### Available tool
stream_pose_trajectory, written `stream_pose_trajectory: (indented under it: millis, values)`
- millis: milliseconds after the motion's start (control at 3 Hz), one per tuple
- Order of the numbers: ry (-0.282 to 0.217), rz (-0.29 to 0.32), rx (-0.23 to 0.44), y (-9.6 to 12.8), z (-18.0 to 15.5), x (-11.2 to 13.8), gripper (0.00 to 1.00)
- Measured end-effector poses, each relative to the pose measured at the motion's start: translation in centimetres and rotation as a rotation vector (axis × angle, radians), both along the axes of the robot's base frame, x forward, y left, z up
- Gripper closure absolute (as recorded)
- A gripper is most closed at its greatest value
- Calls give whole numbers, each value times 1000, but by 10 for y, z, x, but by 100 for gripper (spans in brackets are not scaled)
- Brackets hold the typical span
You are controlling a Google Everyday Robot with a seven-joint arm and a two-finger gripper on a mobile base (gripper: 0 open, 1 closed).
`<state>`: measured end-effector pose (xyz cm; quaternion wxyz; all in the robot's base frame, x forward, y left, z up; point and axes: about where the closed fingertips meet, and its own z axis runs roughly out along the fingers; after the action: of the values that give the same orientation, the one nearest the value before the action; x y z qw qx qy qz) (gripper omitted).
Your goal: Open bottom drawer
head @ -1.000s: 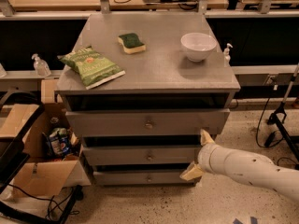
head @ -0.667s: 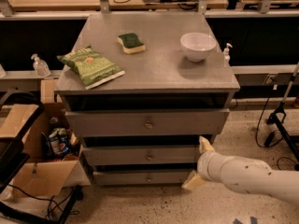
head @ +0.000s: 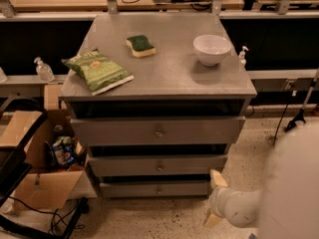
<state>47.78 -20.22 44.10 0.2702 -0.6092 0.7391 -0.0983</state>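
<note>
The bottom drawer (head: 134, 189) is the lowest, slimmest grey front of the cabinet, with a small round knob (head: 159, 189) at its middle. It looks pushed in, about flush with the drawers above. My gripper (head: 212, 199) is low, by the cabinet's lower right corner, just right of the bottom drawer's right end. Its two pale yellow fingers (head: 217, 178) are spread apart and hold nothing. It is well to the right of the knob.
The cabinet top (head: 169, 73) carries a green chip bag (head: 96, 70), a sponge (head: 140, 45) and a white bowl (head: 212, 49). A cardboard box (head: 37, 185) with cans and cables stands left of the cabinet. My white arm (head: 294, 193) fills the lower right.
My gripper has dropped lower and drawn slightly back from the cabinet's right side. My arm now bulks larger at the lower right. The drawers have not moved.
</note>
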Motion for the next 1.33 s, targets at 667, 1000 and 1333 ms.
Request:
stream_pose_trajectory:
  millis: [667,1000,1333]
  values:
    - [4,31,-23,11,-35,0,0]
    - [27,67,-3,37,-63,16,0]
    - [48,100,56,69,-131,53,0]
